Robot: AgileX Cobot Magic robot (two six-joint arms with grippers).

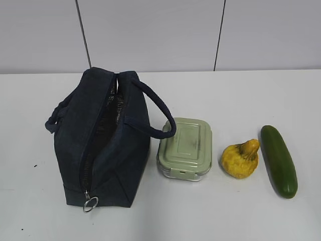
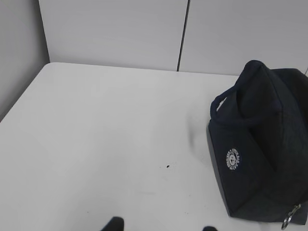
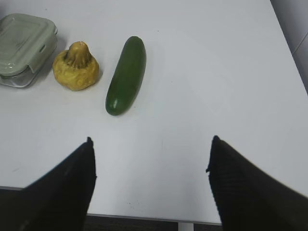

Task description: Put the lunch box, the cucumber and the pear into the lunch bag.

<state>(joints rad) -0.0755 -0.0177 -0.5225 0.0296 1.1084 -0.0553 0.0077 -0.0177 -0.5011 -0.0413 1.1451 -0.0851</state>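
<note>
Fingers of the right gripper (image 3: 151, 144) stand spread wide over bare white table (image 3: 202, 72) at the near right, gripping nothing. Only the tips of the left gripper (image 2: 161, 225) show at the near left, parted, nothing between them. Beyond, in a row from the left: the navy lunch bag (image 1: 103, 145) unzipped, its ring pull (image 1: 91, 204) nearest; the sage-green lunch box (image 1: 185, 148) just beside it; the yellow pear (image 1: 241, 159); and the cucumber (image 1: 278, 160) rightmost.

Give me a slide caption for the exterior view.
Open lunch bag beside the lunch box, pear and cucumber on a white table.
</note>
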